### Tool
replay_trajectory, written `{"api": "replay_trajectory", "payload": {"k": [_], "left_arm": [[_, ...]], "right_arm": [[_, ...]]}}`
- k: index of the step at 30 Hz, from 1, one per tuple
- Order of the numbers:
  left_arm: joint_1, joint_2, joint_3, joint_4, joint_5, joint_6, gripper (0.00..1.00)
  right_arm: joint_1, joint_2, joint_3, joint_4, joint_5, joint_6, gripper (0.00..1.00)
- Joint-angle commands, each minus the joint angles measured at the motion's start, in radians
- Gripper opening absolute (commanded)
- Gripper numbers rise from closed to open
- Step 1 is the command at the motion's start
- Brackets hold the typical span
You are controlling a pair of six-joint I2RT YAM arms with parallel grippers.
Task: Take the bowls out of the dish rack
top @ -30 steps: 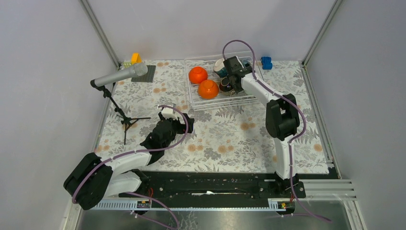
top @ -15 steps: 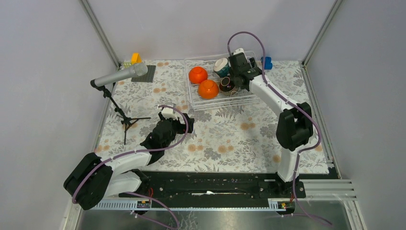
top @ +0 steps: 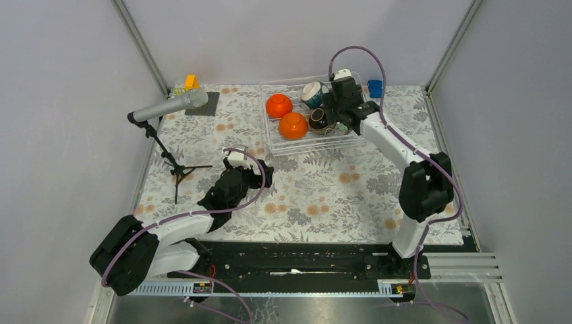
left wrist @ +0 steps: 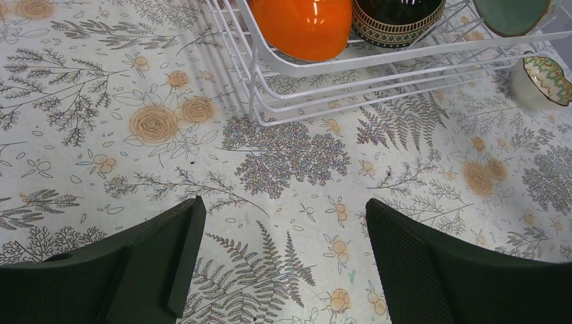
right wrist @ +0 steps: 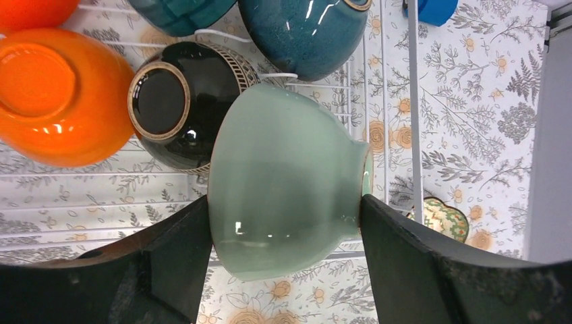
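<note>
The wire dish rack (top: 317, 145) stands at the back of the table. It holds two orange bowls (top: 278, 105) (top: 293, 125), a dark brown bowl (top: 318, 119) and a teal bowl (top: 311, 93). My right gripper (right wrist: 283, 216) is shut on a pale mint green bowl (right wrist: 283, 175), one finger on each side, and holds it over the rack's right part (right wrist: 413, 101). Below it lie the dark brown bowl (right wrist: 175, 101), an orange bowl (right wrist: 54, 94) and teal bowls (right wrist: 303, 34). My left gripper (left wrist: 283, 223) is open and empty over the tablecloth, in front of the rack (left wrist: 270, 88).
A small patterned cream dish (right wrist: 442, 219) sits on the table just right of the rack. A blue toy block (top: 375, 88) lies at the back right. A microphone on a stand (top: 168, 106), a dark mat (top: 206, 102) and a yellow block (top: 191, 82) are at the back left.
My right elbow has swung to the right, and the right gripper has risen over the rack. The left arm has not moved.
</note>
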Motion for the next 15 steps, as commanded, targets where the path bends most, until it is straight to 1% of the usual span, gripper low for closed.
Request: {"api": "replay_trajectory", "payload": {"k": [1, 7, 13, 15], "left_arm": [[-0.003, -0.019, 0.033, 0.015, -0.013, 0.012, 0.94], [-0.003, -0.024, 0.033, 0.015, -0.008, 0.009, 0.94], [-0.003, -0.024, 0.033, 0.015, -0.006, 0.008, 0.94], [-0.003, -0.026, 0.033, 0.015, -0.006, 0.008, 0.94]], "right_arm": [[-0.023, -0.12, -0.042, 0.188, -0.167, 0.137, 0.51], [-0.162, -0.144, -0.104, 0.225, -0.346, 0.259, 0.48], [-0.183, -0.173, -0.105, 0.231, -0.354, 0.262, 0.49], [-0.185, -0.177, -0.105, 0.235, -0.377, 0.267, 0.49]]}}
